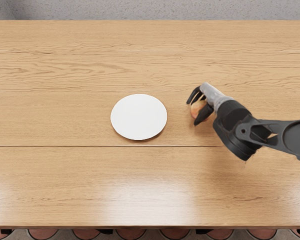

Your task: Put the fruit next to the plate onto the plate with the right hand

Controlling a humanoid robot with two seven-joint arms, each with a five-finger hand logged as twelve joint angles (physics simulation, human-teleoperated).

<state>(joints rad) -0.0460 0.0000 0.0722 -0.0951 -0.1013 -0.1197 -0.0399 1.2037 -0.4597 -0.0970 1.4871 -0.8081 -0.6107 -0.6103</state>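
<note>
The right hand is reaching in from the picture's right edge and is closing around the fruit, with dark fingers wrapping over its far side and its near side. The hand is hiding most of the fruit, which is showing only as a small orange-pink patch. It is looking roundish, with no long axis that I can make out. I cannot tell whether it is resting on the worktop or hanging just above it.

The plate is lying to the picture's left of the hand, at about the same depth on the worktop. A bare strip of wood is separating its rim from the fruit, so the carry is looking like a short, nearly straight sideways move towards the plate.

Only the right arm is showing, so it alone is standing near the fruit. Counting what is showing: one white plate carrying nothing, one fruit, one hand.
</note>
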